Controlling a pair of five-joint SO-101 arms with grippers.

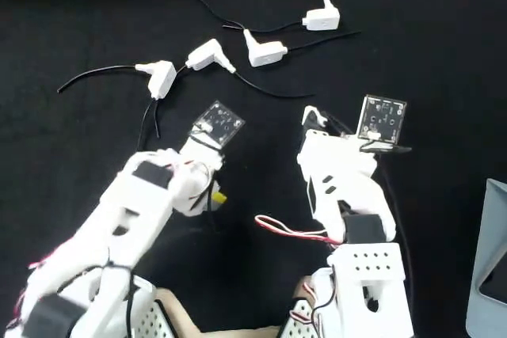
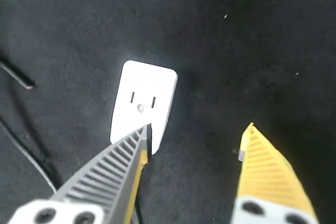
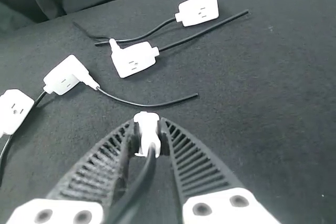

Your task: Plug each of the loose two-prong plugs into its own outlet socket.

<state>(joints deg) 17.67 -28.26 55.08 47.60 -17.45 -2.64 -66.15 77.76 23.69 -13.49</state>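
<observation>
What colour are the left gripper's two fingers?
One finger is grey, the other yellow; best in left wrist view.

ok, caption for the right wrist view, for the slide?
Right gripper shut on a white plug, four outlet sockets on the black table ahead.

Black-clothed table [image 1: 444, 53] with four white corded outlet sockets [image 1: 267, 53] scattered across its far half.
</observation>
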